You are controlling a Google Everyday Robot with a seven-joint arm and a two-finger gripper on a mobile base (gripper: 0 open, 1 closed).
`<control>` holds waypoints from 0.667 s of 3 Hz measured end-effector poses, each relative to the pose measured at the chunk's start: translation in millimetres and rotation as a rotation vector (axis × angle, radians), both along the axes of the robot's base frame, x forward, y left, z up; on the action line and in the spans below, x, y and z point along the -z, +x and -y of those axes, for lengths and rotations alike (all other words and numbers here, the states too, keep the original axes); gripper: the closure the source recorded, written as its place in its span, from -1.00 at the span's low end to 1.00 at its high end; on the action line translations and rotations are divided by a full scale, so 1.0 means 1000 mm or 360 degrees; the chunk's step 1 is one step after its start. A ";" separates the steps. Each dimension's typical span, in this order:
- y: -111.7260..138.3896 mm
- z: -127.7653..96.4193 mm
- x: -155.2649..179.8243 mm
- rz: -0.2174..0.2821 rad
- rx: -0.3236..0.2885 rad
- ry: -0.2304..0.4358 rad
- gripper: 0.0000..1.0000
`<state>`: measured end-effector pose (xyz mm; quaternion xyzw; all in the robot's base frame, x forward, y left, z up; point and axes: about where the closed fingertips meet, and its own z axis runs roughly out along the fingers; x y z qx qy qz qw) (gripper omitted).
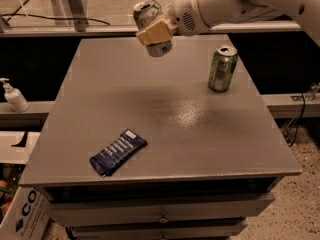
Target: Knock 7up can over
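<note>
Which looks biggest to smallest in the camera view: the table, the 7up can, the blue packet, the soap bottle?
1. table
2. blue packet and 7up can: nearly alike; the packet lies nearer the camera, so unsure
3. soap bottle
The gripper hangs above the table's far edge.

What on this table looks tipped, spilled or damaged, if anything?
Nothing stands out. The can stands upright at the far right of the table, the blue packet lies flat near the front left, and the gripper hangs above the far edge.
</note>
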<state>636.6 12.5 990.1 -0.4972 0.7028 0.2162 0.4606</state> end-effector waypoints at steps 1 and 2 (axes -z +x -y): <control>0.001 -0.003 0.026 -0.0069 -0.0032 -0.0181 1.00; 0.000 -0.007 0.052 -0.0124 -0.0082 -0.0402 1.00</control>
